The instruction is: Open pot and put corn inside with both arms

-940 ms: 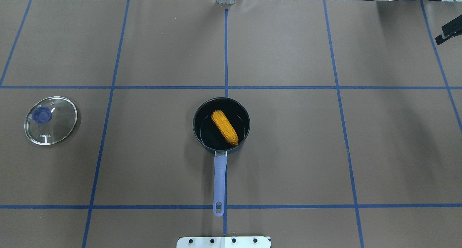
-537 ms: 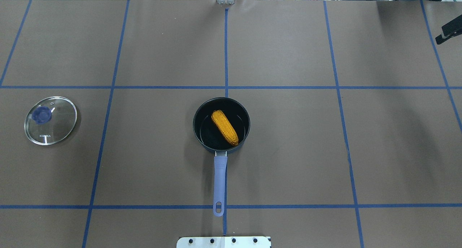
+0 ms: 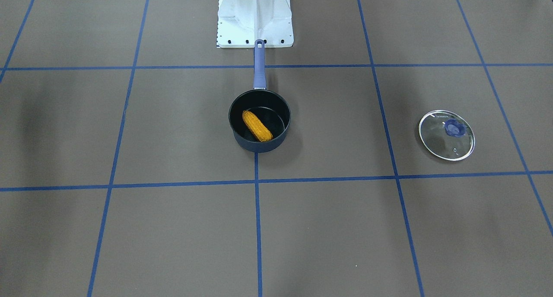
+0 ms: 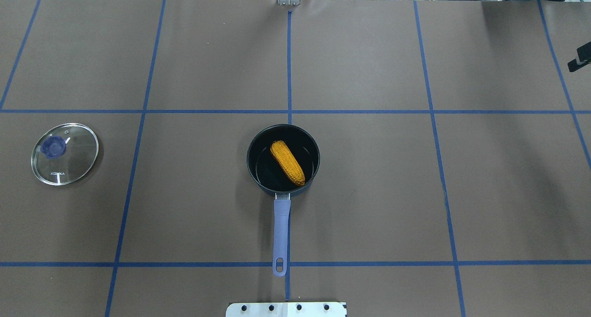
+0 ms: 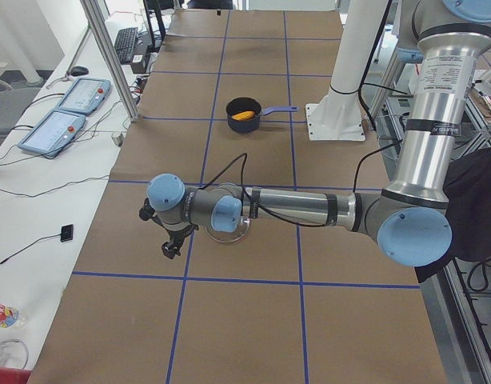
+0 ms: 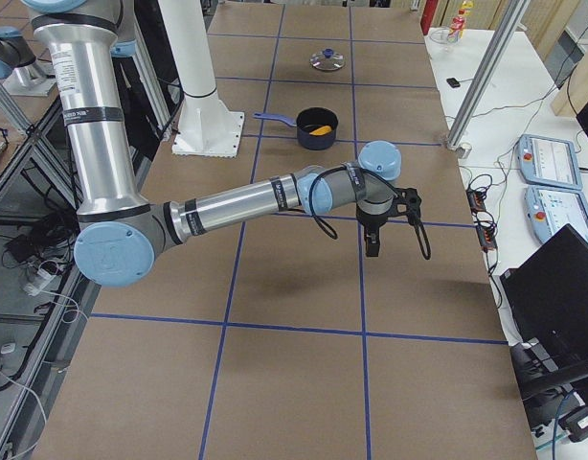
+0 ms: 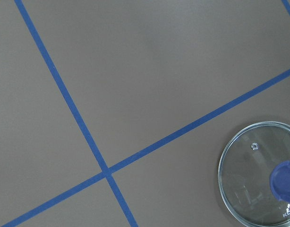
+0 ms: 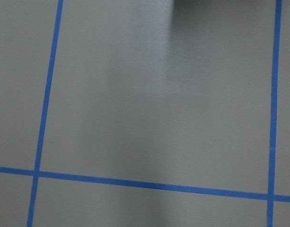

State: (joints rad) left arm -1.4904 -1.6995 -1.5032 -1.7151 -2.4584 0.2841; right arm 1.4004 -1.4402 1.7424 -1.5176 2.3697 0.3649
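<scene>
The dark navy pot stands open at the table's middle, its purple-blue handle pointing toward my base. The orange-yellow corn lies inside it, also in the front view. Both arms are far from the pot. My left gripper hangs beyond the lid at the table's left end. My right gripper hangs over bare table at the right end. Only a black sliver of it shows in the overhead view. Both grippers are open.
The round glass lid with a blue knob lies flat at the table's left, apart from the pot; it shows in the left wrist view. The white robot base plate sits just behind the pot handle. Blue tape lines grid the brown table.
The black part of the right gripper at the overhead view's right edge has slid further right and lower, nearly out of frame. Pot, corn and lid have not moved.
</scene>
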